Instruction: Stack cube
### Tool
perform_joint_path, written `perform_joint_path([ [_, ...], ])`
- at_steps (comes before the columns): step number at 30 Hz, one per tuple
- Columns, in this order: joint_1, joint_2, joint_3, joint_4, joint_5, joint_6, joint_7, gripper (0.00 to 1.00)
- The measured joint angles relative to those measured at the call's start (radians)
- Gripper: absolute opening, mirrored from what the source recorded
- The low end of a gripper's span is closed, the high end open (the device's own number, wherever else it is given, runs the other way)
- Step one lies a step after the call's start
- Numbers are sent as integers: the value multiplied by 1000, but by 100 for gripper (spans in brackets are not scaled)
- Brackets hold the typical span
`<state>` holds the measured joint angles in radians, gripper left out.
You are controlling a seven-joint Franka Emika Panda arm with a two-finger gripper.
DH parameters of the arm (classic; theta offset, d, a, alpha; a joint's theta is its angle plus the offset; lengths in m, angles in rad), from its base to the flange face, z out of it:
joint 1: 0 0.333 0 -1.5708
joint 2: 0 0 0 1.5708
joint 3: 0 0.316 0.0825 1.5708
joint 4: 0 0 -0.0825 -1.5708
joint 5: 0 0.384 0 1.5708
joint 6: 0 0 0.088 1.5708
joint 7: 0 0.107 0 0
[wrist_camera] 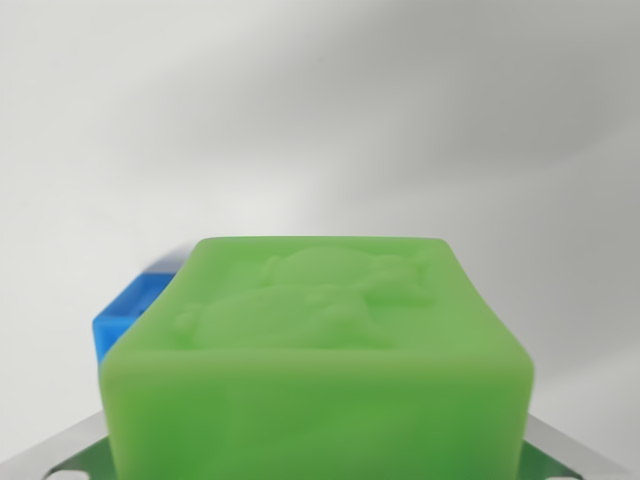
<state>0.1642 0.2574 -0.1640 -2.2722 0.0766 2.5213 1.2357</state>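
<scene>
A green cube (320, 370) fills the lower middle of the wrist view, close to the camera and slightly blurred. Its surface looks smooth and matte, with rounded edges and a raised relief figure moulded into its top face. A blue cube (130, 315) peeks out behind it at the wrist view's left, partly hidden. Behind lies a plain pale desk (320, 120). The gripper is closed on the green cube.
</scene>
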Motion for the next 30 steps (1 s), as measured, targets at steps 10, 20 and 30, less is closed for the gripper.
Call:
perform_joint_path([
  [10, 33, -10, 1, -11, -4, 2, 21, 0],
  [20, 65, -21, 3, -22, -6, 2, 43, 0],
  [30, 100, -29, 4, -30, -9, 2, 66, 0],
])
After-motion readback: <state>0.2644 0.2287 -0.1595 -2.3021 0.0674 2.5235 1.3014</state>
